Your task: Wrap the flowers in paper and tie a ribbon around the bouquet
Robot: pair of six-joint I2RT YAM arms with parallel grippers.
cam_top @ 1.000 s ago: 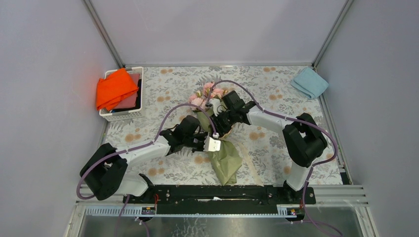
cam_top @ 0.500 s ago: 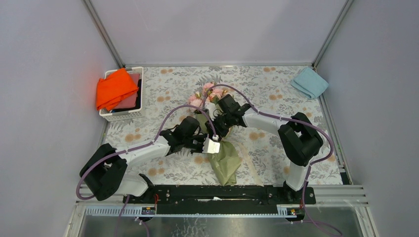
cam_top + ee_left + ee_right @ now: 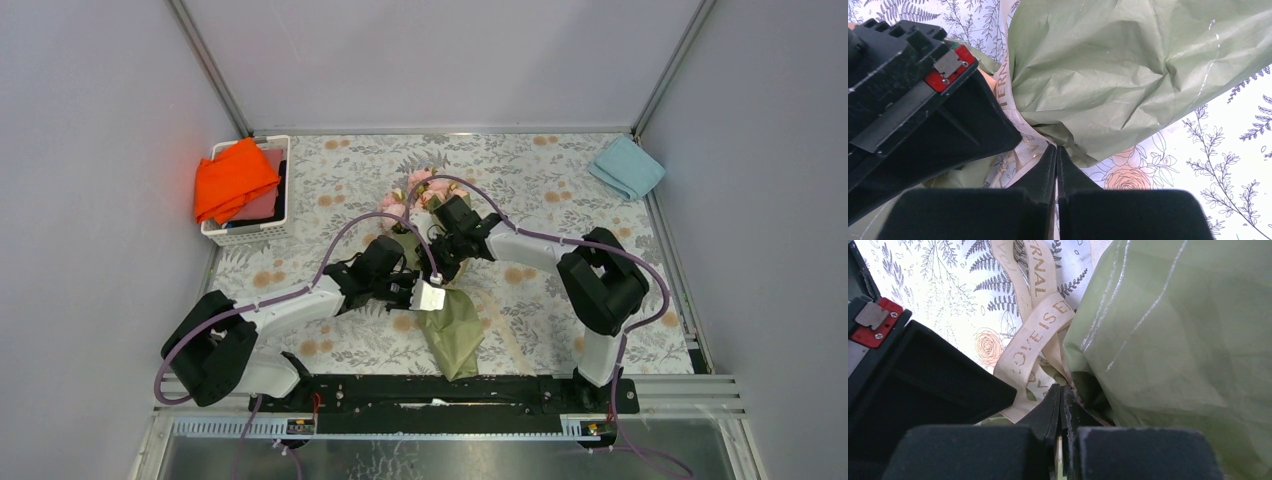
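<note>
**Top external view**
- Item: the bouquet (image 3: 452, 318), lying on the floral table cover (image 3: 560, 170). The flowers (image 3: 412, 195) are at its far end and the olive cone of the paper (image 3: 458, 342) points toward the arm bases.
- The left gripper (image 3: 432, 288) is at the bouquet's neck from the left, and the right gripper (image 3: 445, 265) is at the neck from the far right. Both are hard against it.
- A basket (image 3: 222, 232) is well to the bouquet's far left and a light blue cloth (image 3: 626, 166) well to its far right. Neither has a part in this step.

**Left wrist view**
- The left gripper is closed, its tips meeting on the edge of the ribbon (image 3: 1008, 95) where the band crosses the neck. It is judged to be pinching the band, but the contact itself is hidden.
- Crumpled paper lies just beyond the tips.

**Right wrist view**
- The right gripper is closed beside the neck, with a pale sliver between its fingers. This is judged to be the ribbon, which loops just beyond.

**Handling note (judgement)**
- Step in hand: cinching the tie.
- Draw the two strands apart evenly and low, straight out from the neck.
- Let no paper get caught in either pinch.
- Hold back on the pull, or the cone will slide or unroll.
- Direct the pull away from the flowers.
</note>
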